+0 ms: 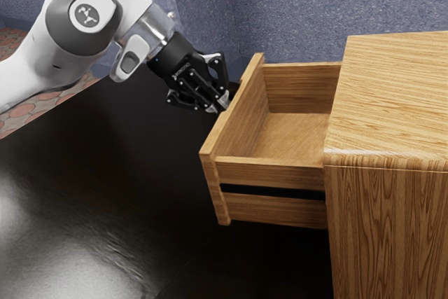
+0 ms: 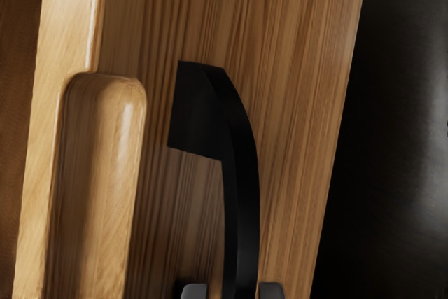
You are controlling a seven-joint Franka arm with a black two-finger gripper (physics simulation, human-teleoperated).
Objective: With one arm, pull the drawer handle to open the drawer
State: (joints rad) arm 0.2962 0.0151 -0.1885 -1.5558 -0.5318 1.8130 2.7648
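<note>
Drawer [image 1: 269, 173]: stood pulled well out of the wooden cabinet [image 1: 392, 103], its inside bare wood and its front panel facing the exterior view's left.
Handle [image 2: 234, 173]: black and curved, mounted on the drawer's front panel; in the wrist view it curved down to the hand.
Gripper [image 1: 220, 103]: pressed up against the outer face of the drawer front, near its upper edge.
Pincer state: narrow, clamped on the handle, with one fingertip [image 2: 194, 290] on each side of the black bar.
Arm: reached in from the exterior view's upper left, above the dark table [image 1: 105, 208].
</note>
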